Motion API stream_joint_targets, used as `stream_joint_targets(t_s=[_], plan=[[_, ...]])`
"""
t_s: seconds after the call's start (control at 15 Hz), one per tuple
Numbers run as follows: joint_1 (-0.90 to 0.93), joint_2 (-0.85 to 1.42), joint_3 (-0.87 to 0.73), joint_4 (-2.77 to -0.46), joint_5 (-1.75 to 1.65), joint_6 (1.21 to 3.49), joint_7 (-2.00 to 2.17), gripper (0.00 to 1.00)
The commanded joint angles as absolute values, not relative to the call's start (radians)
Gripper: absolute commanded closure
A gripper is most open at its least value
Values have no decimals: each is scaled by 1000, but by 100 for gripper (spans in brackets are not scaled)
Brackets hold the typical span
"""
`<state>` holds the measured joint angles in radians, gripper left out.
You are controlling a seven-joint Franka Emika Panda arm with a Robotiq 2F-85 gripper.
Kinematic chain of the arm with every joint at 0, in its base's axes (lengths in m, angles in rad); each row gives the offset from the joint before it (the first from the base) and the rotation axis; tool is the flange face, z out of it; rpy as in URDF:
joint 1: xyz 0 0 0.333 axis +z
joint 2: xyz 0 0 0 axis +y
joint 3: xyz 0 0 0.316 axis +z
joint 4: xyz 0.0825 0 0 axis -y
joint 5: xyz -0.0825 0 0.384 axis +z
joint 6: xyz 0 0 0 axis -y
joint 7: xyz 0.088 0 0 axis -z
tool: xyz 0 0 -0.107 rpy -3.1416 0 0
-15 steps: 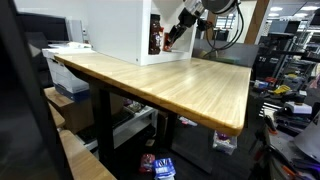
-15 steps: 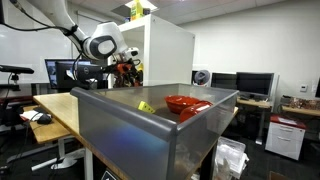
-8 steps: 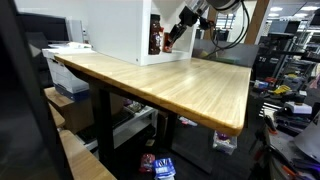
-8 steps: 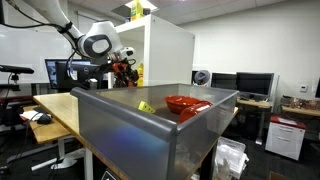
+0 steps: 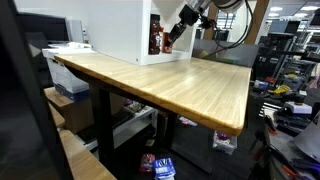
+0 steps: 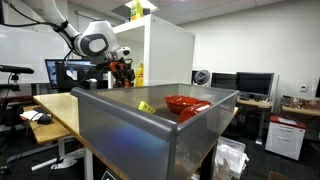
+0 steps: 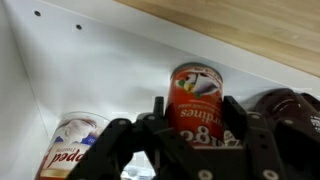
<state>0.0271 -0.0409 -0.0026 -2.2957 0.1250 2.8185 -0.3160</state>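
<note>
My gripper (image 7: pixel 195 112) is shut on a red sardine tin (image 7: pixel 196 92), one finger against each of its sides. The tin's label reads upside down in the wrist view. Behind it is the white inner wall of a shelf cabinet (image 7: pixel 110 60). In both exterior views the gripper (image 5: pixel 173 35) (image 6: pixel 122 68) hangs above the back of the wooden table (image 5: pixel 170 80), at the open side of the white cabinet (image 5: pixel 115 30), with the red tin (image 6: pixel 123 70) in it.
A white can with red script (image 7: pixel 72 145) and a dark reddish object (image 7: pixel 290 105) flank the tin in the cabinet. A grey bin (image 6: pixel 150 135) in the foreground holds a red bowl (image 6: pixel 185 103) and a yellow item (image 6: pixel 145 106). Desks and monitors stand around.
The gripper with the tin has shifted slightly toward the cabinet opening. Its jaws have kept the same width.
</note>
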Motion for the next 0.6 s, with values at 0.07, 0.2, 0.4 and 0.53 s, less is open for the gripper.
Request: stream_joint_targets(t_s=[0.07, 0.2, 0.4, 0.53], plan=[[38, -73, 0, -2322, 135, 2801, -351, 65], [38, -73, 3, -2324, 122, 2804, -346, 65], [40, -70, 7, -2324, 105, 2805, -340, 65], [42, -68, 10, -2326, 91, 2807, -333, 65]])
